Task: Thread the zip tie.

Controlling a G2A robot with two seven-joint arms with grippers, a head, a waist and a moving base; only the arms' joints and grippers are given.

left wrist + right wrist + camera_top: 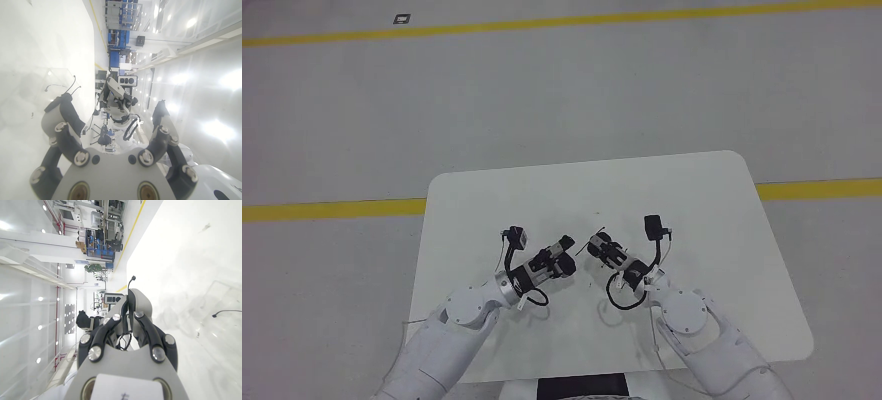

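R gripper point(129, 296) clamped the zip tie point(128, 286), L gripper point(112, 100) gaped empty; I feared L's pinch might miss or skew it.

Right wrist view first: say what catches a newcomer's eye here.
The right hand is shut on a thin black plastic zip tie, its head poking out in front. Opposite, over the white rounded table, the left hand stands open; more black zip ties lie in a clear plastic tray.
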